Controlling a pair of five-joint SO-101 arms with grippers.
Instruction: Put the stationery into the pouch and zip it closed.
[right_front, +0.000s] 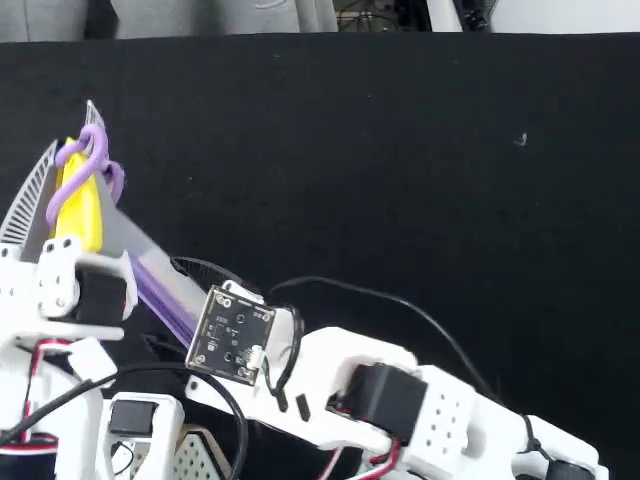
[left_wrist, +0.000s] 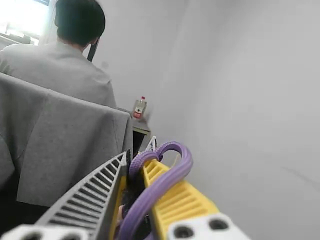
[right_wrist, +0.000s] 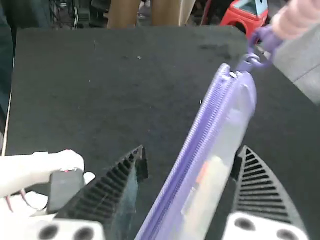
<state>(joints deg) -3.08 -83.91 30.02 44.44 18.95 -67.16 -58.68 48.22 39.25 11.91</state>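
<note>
i have the left gripper (left_wrist: 135, 165) up off the black table (right_front: 400, 150) at its left side. its grey and yellow fingers stand narrow, pinching the purple loop (left_wrist: 175, 165) of the pouch's zip. from above, the loop (right_front: 92, 150) curls over the yellow finger. the pouch (right_front: 150, 255) hangs from that loop and slants down toward the near edge, where its lower end meets the right arm (right_front: 380, 395).

on the right wrist camera, the right gripper (right_wrist: 192, 150) is spread wide with the pouch (right_wrist: 215, 145) standing edge-on between its two black ribbed fingers. one finger (right_wrist: 250, 175) sits just beside the clear side of the pouch, and the other finger (right_wrist: 125, 175) is apart from it, with bare table between. the purple zip (right_wrist: 200, 125) runs along the edge facing that camera, up to the loop. through the clear side i see something pale with an orange mark (right_wrist: 201, 174), but i can't tell what it is. i can't tell whether the zip is closed along its whole length.
</note>
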